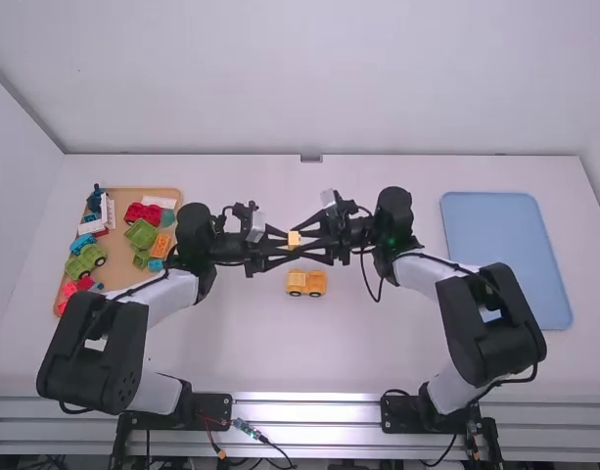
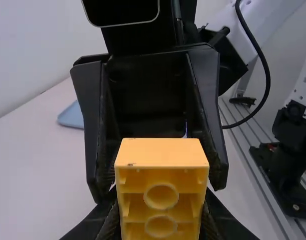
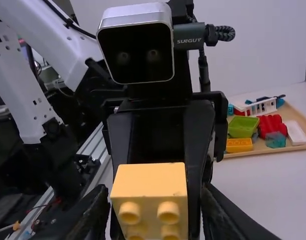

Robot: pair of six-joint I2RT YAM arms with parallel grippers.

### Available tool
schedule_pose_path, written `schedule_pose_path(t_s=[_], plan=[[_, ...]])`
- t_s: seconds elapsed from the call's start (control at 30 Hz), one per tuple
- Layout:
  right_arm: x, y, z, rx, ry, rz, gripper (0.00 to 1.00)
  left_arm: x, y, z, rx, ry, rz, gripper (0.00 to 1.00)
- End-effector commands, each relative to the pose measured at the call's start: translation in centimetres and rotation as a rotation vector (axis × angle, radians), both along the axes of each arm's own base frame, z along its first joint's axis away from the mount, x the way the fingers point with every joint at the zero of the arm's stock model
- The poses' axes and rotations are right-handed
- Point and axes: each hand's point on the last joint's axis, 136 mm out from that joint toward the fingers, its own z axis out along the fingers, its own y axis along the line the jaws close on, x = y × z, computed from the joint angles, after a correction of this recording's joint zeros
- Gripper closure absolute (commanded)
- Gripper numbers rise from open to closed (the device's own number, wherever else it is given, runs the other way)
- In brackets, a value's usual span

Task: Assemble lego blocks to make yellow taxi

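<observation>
Near the table's middle, my left gripper (image 1: pixel 280 245) and my right gripper (image 1: pixel 307 241) meet at a small yellow block (image 1: pixel 294 238). Seen from the left wrist, the block (image 2: pixel 161 185) turns its hollow underside to the camera, and my left gripper (image 2: pixel 160 220) is shut on its sides. In the right wrist view the block (image 3: pixel 150 200) shows its studs; my right gripper (image 3: pixel 152 215) is open around it, with gaps at both sides. Below the grippers in the high view, a yellow-orange wheeled toy car body (image 1: pixel 305 283) stands on the table.
An orange-brown tray (image 1: pixel 123 284) at the left holds several red, green, blue, white and orange pieces. At the right lies a blue tray (image 1: pixel 505 245). White walls stand behind and at the left of the table (image 1: pixel 231 362).
</observation>
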Motion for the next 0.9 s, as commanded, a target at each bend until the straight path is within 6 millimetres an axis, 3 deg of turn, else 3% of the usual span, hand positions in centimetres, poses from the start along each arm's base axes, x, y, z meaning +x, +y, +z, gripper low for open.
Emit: schedule_pose_path(t_s=[0.0,0.4,0.63,0.87], plan=[[-0.1,0.1,-0.3,-0.001,-0.001,0.01,0.52,-0.8,0.0,-0.2,-0.002,0.005,-0.022,0.98],[-0.1,0.1,-0.4,0.001,-0.011,0.009,0.49,-0.8,-0.1,-0.2,-0.002,0.002,-0.022,0.98],[0.2,0.2,-0.4,0.001,-0.011,-0.006,0.6,-1.8,-0.1,-0.1,-0.006,-0.039,-0.081,0.98],[0.1,0.2,-0.4,0.0,-0.01,-0.006,0.67,-1.6,-0.1,-0.2,-0.003,-0.032,-0.066,0.98]])
